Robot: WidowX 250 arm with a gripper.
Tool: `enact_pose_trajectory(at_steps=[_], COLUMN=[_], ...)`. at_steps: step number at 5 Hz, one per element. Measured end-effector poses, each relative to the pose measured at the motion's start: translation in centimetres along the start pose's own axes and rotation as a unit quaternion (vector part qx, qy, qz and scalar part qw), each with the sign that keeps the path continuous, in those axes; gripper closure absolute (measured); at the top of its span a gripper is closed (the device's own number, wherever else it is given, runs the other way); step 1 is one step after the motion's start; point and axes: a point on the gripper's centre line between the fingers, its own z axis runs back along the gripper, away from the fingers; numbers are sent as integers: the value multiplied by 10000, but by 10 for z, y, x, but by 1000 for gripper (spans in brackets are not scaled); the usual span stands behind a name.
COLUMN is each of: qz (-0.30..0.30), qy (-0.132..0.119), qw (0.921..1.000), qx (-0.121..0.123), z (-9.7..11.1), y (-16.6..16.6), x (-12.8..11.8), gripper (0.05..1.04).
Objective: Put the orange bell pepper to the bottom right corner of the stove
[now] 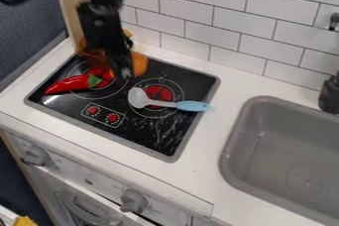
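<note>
Hanging down over the upper left of the stove, the black robot gripper [123,71] overlaps the orange, smooth-skinned, rounded bell pepper [140,64]. Gripper state: cannot be determined (the dark parts merge, and contact with the pepper is likewise unclear). Pepper location: near the back edge of the black, glossy, grey-rimmed stove [147,146], well apart from its bottom right corner. An amber, curved object [88,51] is partly hidden on the gripper's left.

Surface markings: fine pale circles enclose two red burner discs; a small outlined panel [102,115] carries two red dials (its lettering is too small to read). The front face, white with faint print, bears grey, ridged, round knobs [134,201].

Other items: a long, glossy red chilli pepper [65,84] tapers to the left, its green end over the left burner. A pale grey spoon with a light blue handle [192,106] lies across the right burner, its handle reaching the stove's right rim. To the right, a grey, round-cornered sink [246,116] is set in the smooth white counter [218,121]. Glossy white rectangular tiles [215,24] (dark joints) line the wall.
</note>
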Motion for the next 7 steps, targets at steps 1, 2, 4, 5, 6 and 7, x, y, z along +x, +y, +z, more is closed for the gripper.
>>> enact_pose_trajectory(at_steps=[1, 2, 4, 5, 6, 7], qz=[-184, -301, -488, -556, -685, -687], qy=[-209, -364, -601, -682, -688, -736], qw=[9996, 9988, 9970, 9961, 9953, 9949], qx=[25, -107, -101, -74, 42, 97], z=[-16, -27, -52, -57, -55, -55], y=[26, 45, 64, 68, 69, 70], x=[0, -3, -7, -8, -10, -9], gripper=[545, 545, 545, 497, 195, 68])
